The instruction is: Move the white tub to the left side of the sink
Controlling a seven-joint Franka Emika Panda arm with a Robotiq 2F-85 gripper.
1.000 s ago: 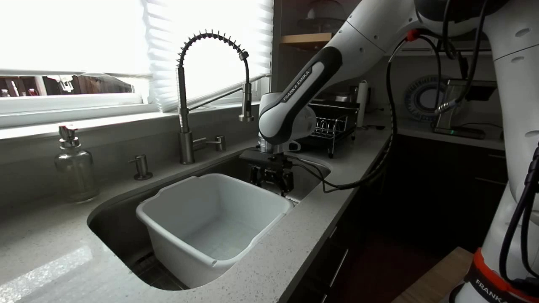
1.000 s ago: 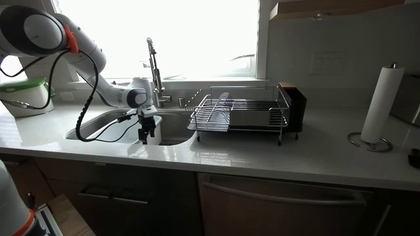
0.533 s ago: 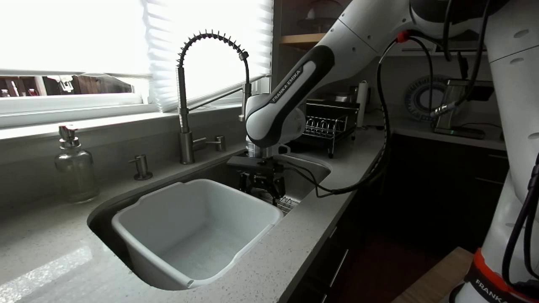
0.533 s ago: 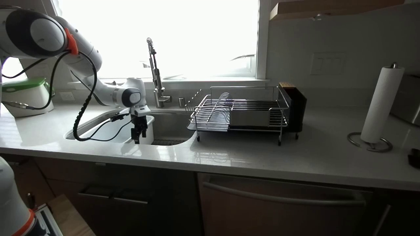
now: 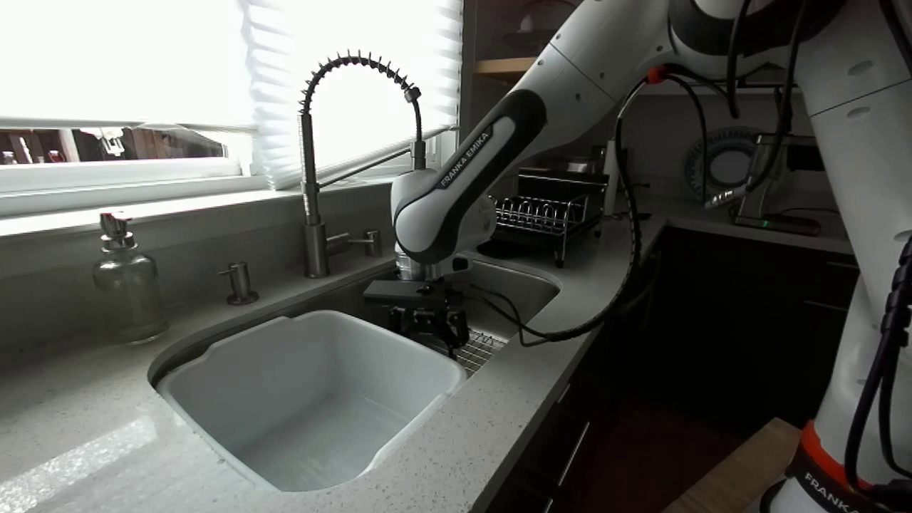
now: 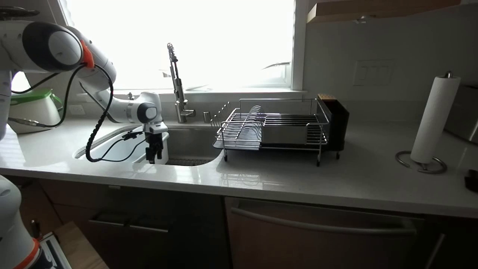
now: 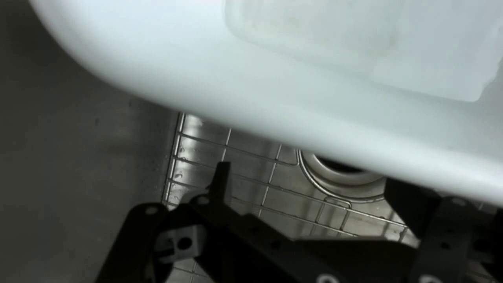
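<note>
The white tub [image 5: 306, 399] sits in the grey sink [image 5: 516, 285], at the sink's left end in an exterior view. Its left rim is close to the sink's left edge. The tub also shows in an exterior view [image 6: 101, 149], partly behind the arm and cables. My gripper [image 5: 427, 342] points down inside the sink, outside the tub at its right wall. In the wrist view, the gripper [image 7: 308, 179] is open with its fingers wide apart and nothing between them. The tub's rim [image 7: 275, 106] crosses above them. Whether the fingers touch the wall I cannot tell.
A wire grid [image 5: 484, 348] and a drain [image 7: 346, 179] lie on the sink floor. A spring faucet [image 5: 311, 192] stands behind. A soap bottle [image 5: 128, 296] stands at the left. A dish rack [image 6: 283, 134] stands right of the sink. Cables [image 5: 620, 285] hang over the counter.
The tub has slid left along the sink in steps, and its left rim now reaches the sink's left end. My gripper moved left with it, still open. More wire grid shows.
</note>
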